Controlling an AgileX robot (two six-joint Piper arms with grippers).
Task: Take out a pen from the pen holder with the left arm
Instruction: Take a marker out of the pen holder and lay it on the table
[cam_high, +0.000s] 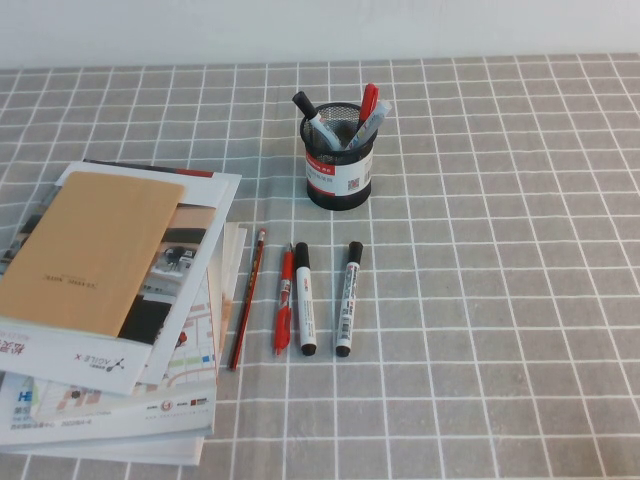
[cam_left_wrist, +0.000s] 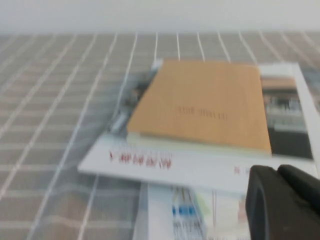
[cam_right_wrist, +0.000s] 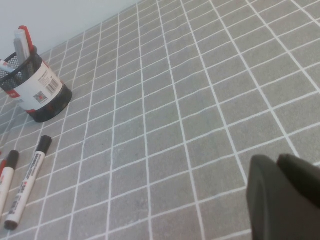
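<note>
A black mesh pen holder (cam_high: 339, 165) stands at the back middle of the grid-patterned cloth, also seen in the right wrist view (cam_right_wrist: 40, 90). It holds a black-capped marker (cam_high: 315, 118), a red pen (cam_high: 368, 100) and a grey pen (cam_high: 372, 122). My left gripper (cam_left_wrist: 276, 170) is shut and empty, held back in front of the stack of books with the brown notebook (cam_left_wrist: 205, 105), far from the holder. My right gripper (cam_right_wrist: 276, 159) is shut and empty above bare cloth to the holder's right. Neither arm appears in the high view.
In front of the holder lie a red pencil (cam_high: 246, 300), a red pen (cam_high: 285, 300) and two white markers (cam_high: 305, 300) (cam_high: 348, 300). The stack of books and magazines (cam_high: 110, 330) fills the left side.
</note>
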